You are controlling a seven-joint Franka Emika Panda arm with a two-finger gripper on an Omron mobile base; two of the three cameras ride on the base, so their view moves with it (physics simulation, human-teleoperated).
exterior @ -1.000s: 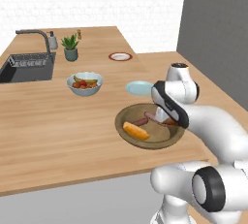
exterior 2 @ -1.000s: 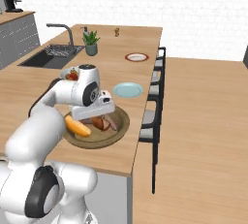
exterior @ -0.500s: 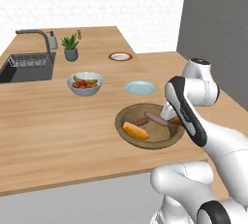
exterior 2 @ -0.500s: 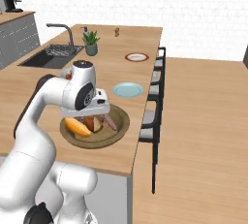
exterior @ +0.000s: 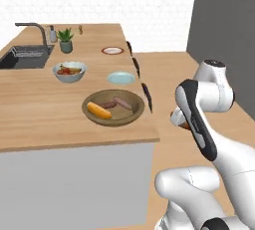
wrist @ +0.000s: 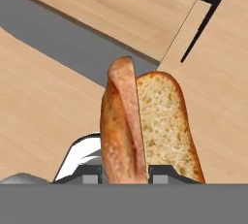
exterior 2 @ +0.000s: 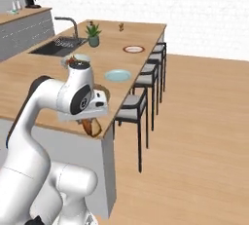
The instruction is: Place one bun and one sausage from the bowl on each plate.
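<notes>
Currently the gripper (wrist: 125,177) is clenched on the reddish-brown bun (wrist: 145,126), a glossy crusted roll split lengthwise to show a pale, porous crumb. In the left base view the bun (exterior: 183,124) hangs off the counter (exterior: 50,124), past its end edge, over open wooden floor. On the counter, the round wooden bowl (exterior: 113,118) sits near that end and holds a yellow-orange bun (exterior: 99,110) and two thin sausages (exterior: 115,103), one darker than the other. Just beyond the bowl lies the light blue plate (exterior: 121,78); farther along lies the red-rimmed white plate (exterior: 112,51). Dark stools (exterior 2: 141,95) line the counter's long side, with bare floor beyond them.
</notes>
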